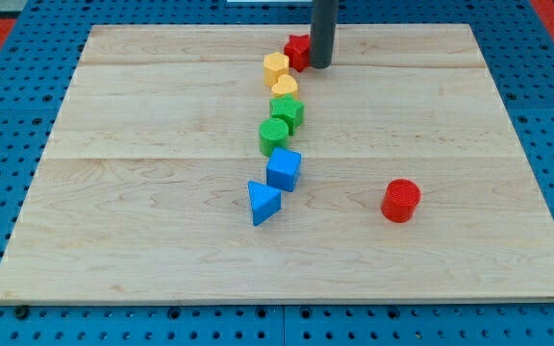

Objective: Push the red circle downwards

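Hand state first: this rig carries no grasping hand, only a straight dark rod, so nothing opens, closes or holds anything; my tip (pixel 321 65) is the sole working part. Camera view: my tip rests on the counter (pixel 142 240) near the view's top, just right of centre, touching or very nearly touching the right side of a red block (pixel 298 50) whose shape is partly hidden by the rod, so I cannot name it with confidence. From that block a column of pieces runs toward the view's bottom and slightly left: a yellow hexagon-like block (pixel 275 68), a yellow heart-like block (pixel 285 88), a green block (pixel 288 111), a green ribbed round block (pixel 273 135), a blue block (pixel 284 169) and a blue triangle (pixel 264 202). Neighbours in this column appear to touch or nearly touch, which makes it a chain that could shift together if struck. The task's piece, the red circle (pixel 401 200), stands alone in the lower right area of the counter, well apart from the column and from my tip. My judgement: the push has not begun. Because a downward push requires contact from the circle's upper side, my tip should travel to a spot just above the circle, keeping right of the column, then drive toward the view's bottom.
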You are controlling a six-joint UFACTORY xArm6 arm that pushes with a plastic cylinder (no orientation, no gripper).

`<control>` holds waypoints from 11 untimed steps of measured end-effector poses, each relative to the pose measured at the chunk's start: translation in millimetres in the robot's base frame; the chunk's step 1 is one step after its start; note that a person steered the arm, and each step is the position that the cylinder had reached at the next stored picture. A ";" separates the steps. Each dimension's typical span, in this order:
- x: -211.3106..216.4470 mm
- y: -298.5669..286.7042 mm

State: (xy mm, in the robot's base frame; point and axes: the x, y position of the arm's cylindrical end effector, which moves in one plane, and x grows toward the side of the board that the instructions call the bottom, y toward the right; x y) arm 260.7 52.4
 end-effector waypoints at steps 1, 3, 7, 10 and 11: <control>-18.3 1.4; -25.9 -0.4; 178.5 35.7; 241.4 110.4; 267.5 65.0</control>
